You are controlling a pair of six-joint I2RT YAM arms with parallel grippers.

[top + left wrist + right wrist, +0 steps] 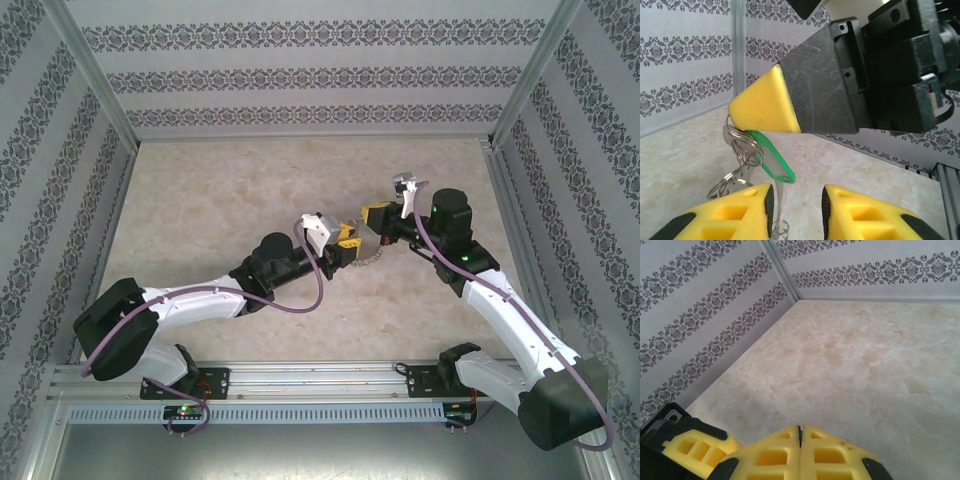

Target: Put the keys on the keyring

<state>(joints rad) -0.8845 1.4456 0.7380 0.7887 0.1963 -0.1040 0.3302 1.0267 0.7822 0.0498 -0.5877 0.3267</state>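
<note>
My right gripper (739,114) reaches in from the upper right, its yellow tip shut on the keyring (741,146), a cluster of thin grey metal rings hanging under it. A key tag with a bright green plastic frame (771,164) dangles from those rings, and a thin metal shank runs down beside my left gripper's left pad (769,202). My left gripper (797,194) stands open just below, nothing pinched between its pads. From above, both grippers (348,242) (372,218) meet mid-table, and a fine chain (372,258) hangs under them. In the right wrist view, the right fingers (800,429) are pressed together.
A small wire coil (780,230) shows at the bottom between my left fingers. The beige marble tabletop (230,190) lies open behind the grippers. Patterned walls (300,80) with metal corner posts close in the back and both sides. The left gripper's finger (695,447) sits beside the right one.
</note>
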